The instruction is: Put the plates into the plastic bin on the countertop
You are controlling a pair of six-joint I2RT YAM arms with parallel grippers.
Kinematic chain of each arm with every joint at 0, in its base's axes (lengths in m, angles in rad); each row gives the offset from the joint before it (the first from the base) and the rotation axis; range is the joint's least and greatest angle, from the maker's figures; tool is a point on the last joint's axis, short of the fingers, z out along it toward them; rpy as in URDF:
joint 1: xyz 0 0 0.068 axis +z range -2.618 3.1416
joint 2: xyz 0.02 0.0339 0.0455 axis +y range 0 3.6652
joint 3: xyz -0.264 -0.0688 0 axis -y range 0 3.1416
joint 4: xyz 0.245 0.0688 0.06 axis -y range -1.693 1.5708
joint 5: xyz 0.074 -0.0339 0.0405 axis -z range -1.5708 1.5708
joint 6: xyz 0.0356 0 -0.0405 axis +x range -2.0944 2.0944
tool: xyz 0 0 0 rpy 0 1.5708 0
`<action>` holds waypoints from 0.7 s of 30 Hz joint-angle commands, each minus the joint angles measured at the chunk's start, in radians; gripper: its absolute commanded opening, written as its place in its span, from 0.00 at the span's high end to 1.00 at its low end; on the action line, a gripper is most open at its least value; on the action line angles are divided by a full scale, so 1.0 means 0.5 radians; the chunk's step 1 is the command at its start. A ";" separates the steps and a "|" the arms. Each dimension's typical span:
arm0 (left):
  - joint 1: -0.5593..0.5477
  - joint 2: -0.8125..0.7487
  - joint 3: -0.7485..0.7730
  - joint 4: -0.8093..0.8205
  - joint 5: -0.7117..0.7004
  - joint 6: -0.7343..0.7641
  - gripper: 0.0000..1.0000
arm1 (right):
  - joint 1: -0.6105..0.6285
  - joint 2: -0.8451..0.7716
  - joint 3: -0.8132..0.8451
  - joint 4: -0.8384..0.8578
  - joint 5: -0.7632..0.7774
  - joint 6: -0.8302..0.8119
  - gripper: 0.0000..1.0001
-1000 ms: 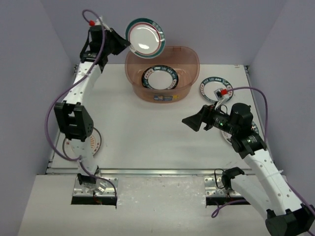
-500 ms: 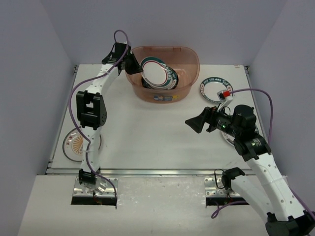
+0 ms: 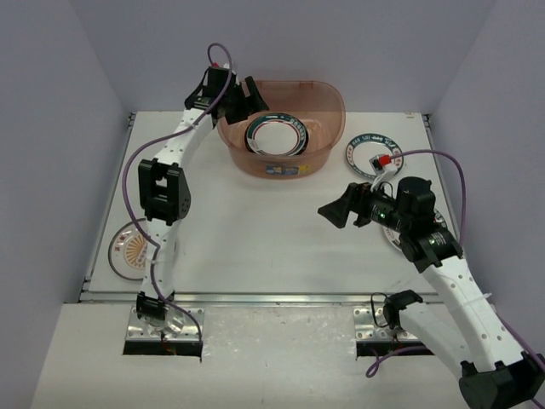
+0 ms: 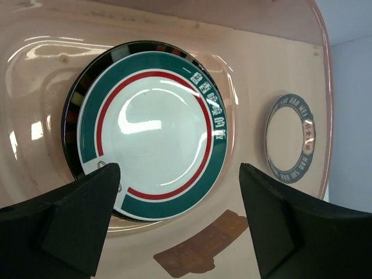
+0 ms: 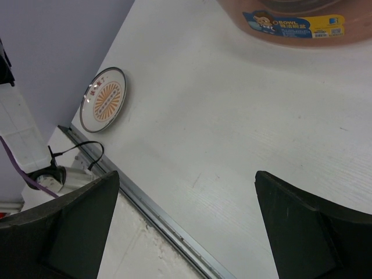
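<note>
The plastic bin [image 3: 320, 100] stands at the back of the countertop [image 3: 255, 230]. Inside it a teal-rimmed white plate with a red ring [image 4: 152, 135] lies flat on a dark-rimmed plate [image 4: 74, 104]. My left gripper [image 3: 244, 99] hovers open above the bin's left side, and nothing is between its fingers [image 4: 75, 221]. Another teal-rimmed lettered plate [image 3: 372, 154] lies right of the bin. An orange sunburst plate [image 3: 132, 247] sits at the front left. My right gripper [image 3: 329, 210] hangs open over the table's middle right, holding nothing.
A further plate [image 3: 393, 239] lies mostly hidden under my right arm. The bin's label [image 5: 296, 23] faces the front. The metal front edge [image 5: 157, 212] runs along the near side of the table. Grey walls close in on three sides.
My left gripper carried the teal-rimmed plate down into the bin, let it go onto the plate there and opened. The right arm has barely moved.
</note>
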 commanded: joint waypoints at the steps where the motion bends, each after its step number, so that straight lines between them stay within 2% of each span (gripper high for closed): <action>1: -0.043 -0.262 0.054 0.015 -0.079 0.062 0.00 | -0.013 0.107 0.008 0.126 -0.075 -0.027 0.01; 3: -0.055 -0.428 -0.019 0.003 -0.164 0.094 0.00 | -0.010 0.189 -0.015 0.211 -0.167 0.025 0.01; 5: -0.058 -0.774 -0.140 -0.017 -0.268 0.102 0.00 | 0.020 0.335 -0.051 0.370 -0.326 0.121 0.01; 6: -0.058 -0.889 -0.266 -0.026 -0.410 0.105 0.00 | 0.095 0.378 -0.074 0.492 -0.339 0.189 0.01; 7: -0.058 -1.020 -0.281 -0.030 -0.427 0.105 0.00 | 0.104 0.383 -0.076 0.506 -0.319 0.197 0.01; 11: -0.058 -1.868 -1.109 0.033 -0.915 0.095 0.00 | 0.608 0.826 -0.033 0.925 -0.027 0.334 0.01; 13: -0.054 -2.241 -1.439 0.013 -1.040 0.087 0.00 | 0.739 1.021 0.004 1.115 0.074 0.427 0.01; 14: -0.054 -2.318 -1.504 0.001 -1.088 0.086 0.00 | 0.790 1.161 0.046 1.221 0.097 0.482 0.01; 16: -0.054 -2.751 -1.864 -0.068 -1.218 0.084 0.00 | 1.081 1.559 0.227 1.455 0.229 0.587 0.01; 17: -0.054 -2.847 -1.938 -0.087 -1.253 0.081 0.00 | 1.154 1.568 0.303 1.466 0.262 0.571 0.01; 19: -0.054 -3.095 -2.059 -0.223 -1.327 0.089 0.00 | 1.314 1.943 0.513 1.481 0.359 0.562 0.01; 21: -0.054 -3.206 -2.107 -0.315 -1.389 0.121 0.00 | 1.403 2.210 0.691 1.560 0.338 0.698 0.01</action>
